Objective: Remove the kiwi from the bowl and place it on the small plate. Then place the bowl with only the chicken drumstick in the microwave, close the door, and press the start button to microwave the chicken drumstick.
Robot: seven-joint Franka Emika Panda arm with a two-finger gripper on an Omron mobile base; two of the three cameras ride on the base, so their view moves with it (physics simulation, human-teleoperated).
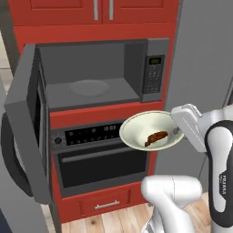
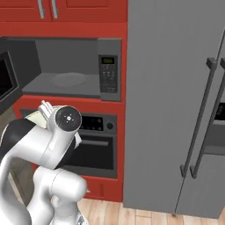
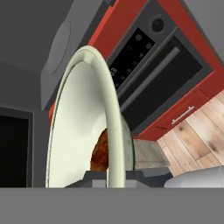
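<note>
A: You have the pale cream round bowl (image 1: 151,130) in the air, in front of the black oven below the microwave, and it is about level. The brown chicken drumstick (image 1: 156,137) lies low in it, near the middle. I see no kiwi inside.

B: How is the grip?

A: The white two-finger gripper (image 1: 178,131) takes the bowl at its right rim. In the hand view the rim (image 3: 114,131) runs down between the jaws, so they are closed narrow on that edge. I cannot see the fingertips themselves clearly there, so I only think the hold is firm.

B: What do you advise for the move?

A: Keep the bowl level, because with a lean the drumstick may slide out. Then lift it until it is higher than the floor of the grey open microwave (image 1: 98,73), and carry it to the left and inward, toward the round glass turntable (image 1: 89,88).

B: Any danger?

A: The grey microwave door (image 1: 27,123) stands wide open at the left, so keep the bowl away from it. A rim grip on one side lets the bowl swing; move slowly, and set it down flat before you let go.
</note>
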